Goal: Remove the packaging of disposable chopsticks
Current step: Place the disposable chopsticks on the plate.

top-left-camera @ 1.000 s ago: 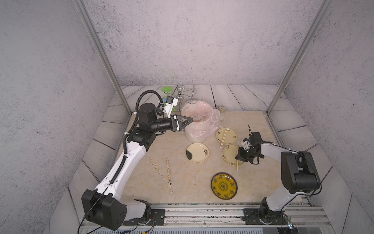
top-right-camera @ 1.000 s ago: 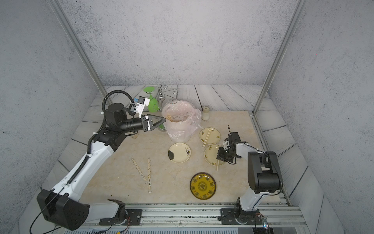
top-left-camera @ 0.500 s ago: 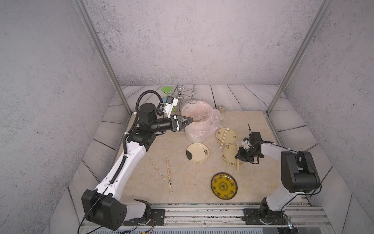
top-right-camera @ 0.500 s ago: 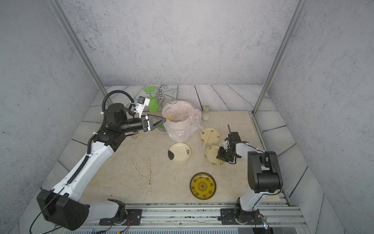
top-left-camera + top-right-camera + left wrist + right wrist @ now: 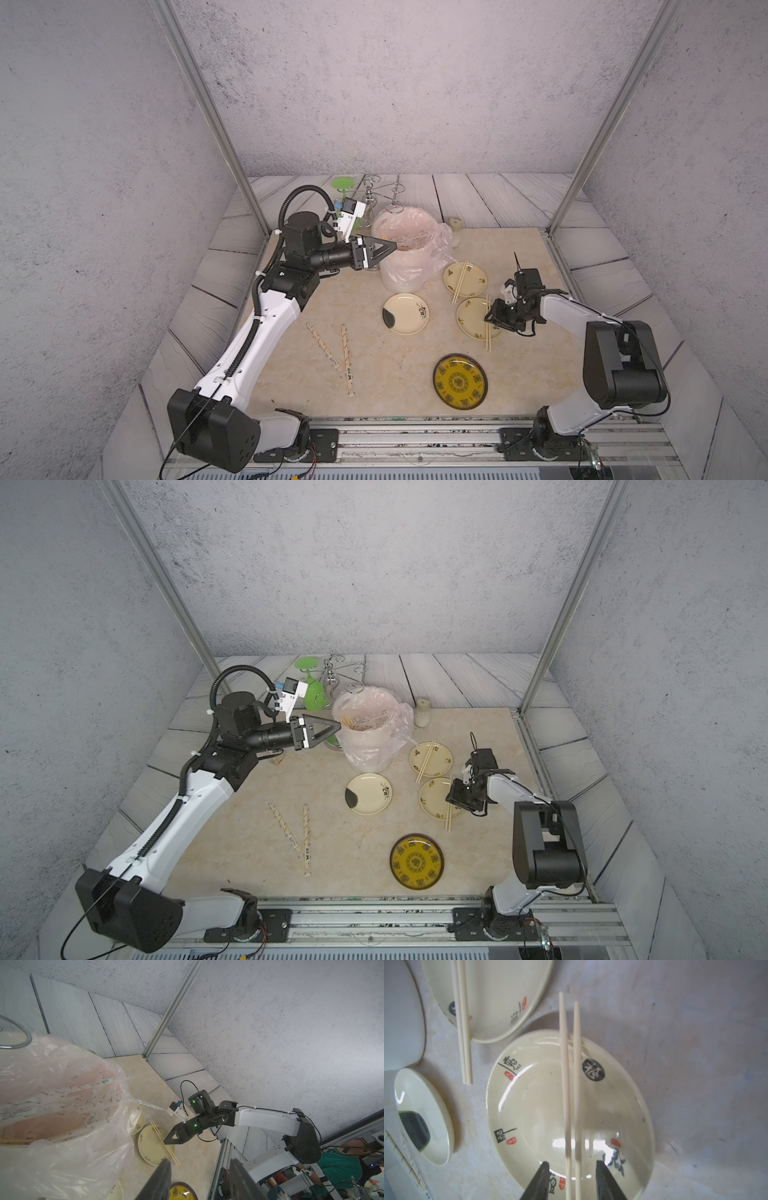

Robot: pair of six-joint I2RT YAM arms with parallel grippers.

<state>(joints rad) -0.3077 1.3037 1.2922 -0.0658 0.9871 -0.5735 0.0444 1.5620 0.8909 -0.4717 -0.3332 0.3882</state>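
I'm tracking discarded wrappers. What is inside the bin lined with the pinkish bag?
Several translucent printed sleeves lie crisscrossed inside the bag-lined bin, one poking over its rim. Whatever lies beneath them is covered.

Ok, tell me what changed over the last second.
The right tool opened and let go of the chopsticks, which now lie loose across the plate between its jaws. The left tool stayed open at the bag. Nothing else moved.

Bare chopsticks (image 5: 564,1084) flat across plate (image 5: 529,1105)
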